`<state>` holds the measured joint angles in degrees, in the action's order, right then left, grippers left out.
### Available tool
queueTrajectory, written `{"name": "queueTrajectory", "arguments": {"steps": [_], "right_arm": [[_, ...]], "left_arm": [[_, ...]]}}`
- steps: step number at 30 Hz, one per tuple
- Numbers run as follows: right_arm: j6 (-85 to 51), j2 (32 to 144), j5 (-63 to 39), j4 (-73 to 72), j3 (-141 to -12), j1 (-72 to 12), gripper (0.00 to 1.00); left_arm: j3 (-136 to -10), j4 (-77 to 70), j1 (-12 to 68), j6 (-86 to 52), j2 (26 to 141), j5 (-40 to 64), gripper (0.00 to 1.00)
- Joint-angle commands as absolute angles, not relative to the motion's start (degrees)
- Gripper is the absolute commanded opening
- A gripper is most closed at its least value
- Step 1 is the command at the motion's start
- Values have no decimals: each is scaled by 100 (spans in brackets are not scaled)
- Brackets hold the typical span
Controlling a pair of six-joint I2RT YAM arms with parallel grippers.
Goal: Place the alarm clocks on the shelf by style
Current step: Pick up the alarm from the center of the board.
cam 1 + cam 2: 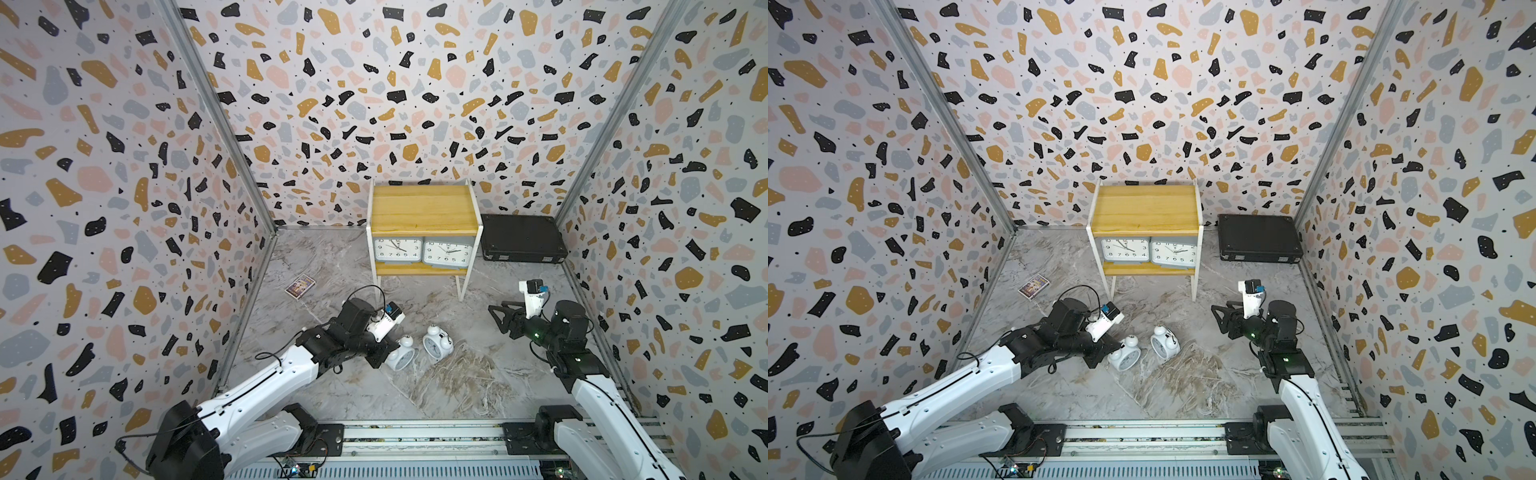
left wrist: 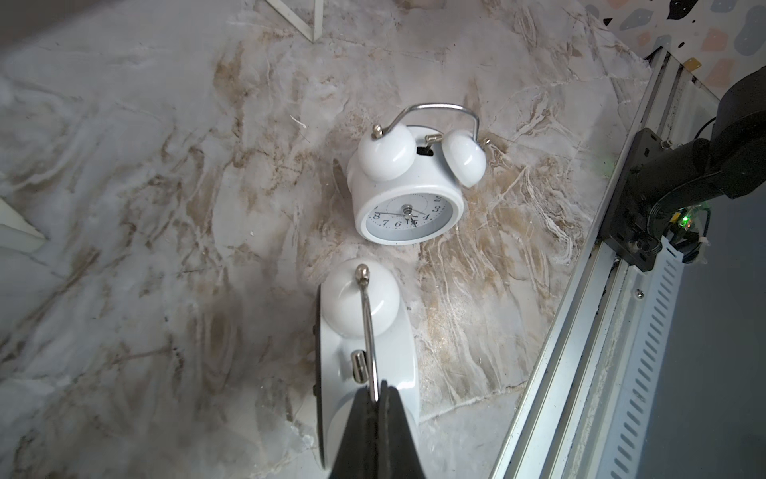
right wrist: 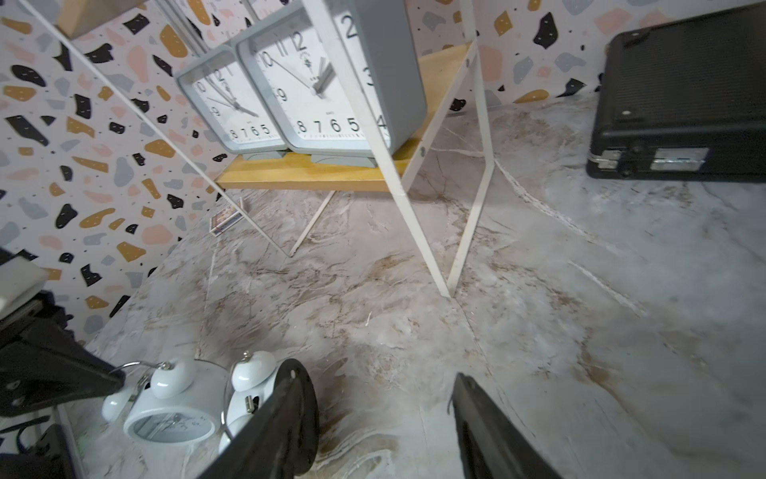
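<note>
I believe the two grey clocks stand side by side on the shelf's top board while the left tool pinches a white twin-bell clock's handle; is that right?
Not quite: both top views show the grey clocks on the shelf's lower board, not the top one. The left tool does pinch the handle of a white twin-bell clock.

Lab booth; patterned wall panels point(image 1: 374, 83)

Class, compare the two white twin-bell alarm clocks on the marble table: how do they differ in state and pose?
The gripped clock has its wire handle pinched by the fingers of the left gripper; the free clock is untouched. In the left wrist view the gripped clock is seen edge-on, dial hidden; the free clock shows its dial. Shared: both are white, round, twin-belled, and neither is on the shelf.
</note>
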<state>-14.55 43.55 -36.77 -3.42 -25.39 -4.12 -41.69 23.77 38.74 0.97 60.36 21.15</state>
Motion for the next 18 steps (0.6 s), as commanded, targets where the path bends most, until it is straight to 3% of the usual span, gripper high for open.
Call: {"name": "queueTrajectory", "arguments": {"steps": [1,6,12,18], "right_arm": [[-1339,4452,-4521,-715,-2972,-478,61],[-1148,4892,-5364,-710,-3402,-714,59],[59,5399,-5629,632,-4318,-1436,59],[425,6082,-6054,1007,-5075,-1909,59]], "left_arm": [[-4730,2646,3855,581,5969,2142,0],[-5601,3298,3648,1149,6391,2704,0],[-6849,4290,3241,1943,7298,3663,0],[-8020,5102,3208,2684,8014,4190,0]]}}
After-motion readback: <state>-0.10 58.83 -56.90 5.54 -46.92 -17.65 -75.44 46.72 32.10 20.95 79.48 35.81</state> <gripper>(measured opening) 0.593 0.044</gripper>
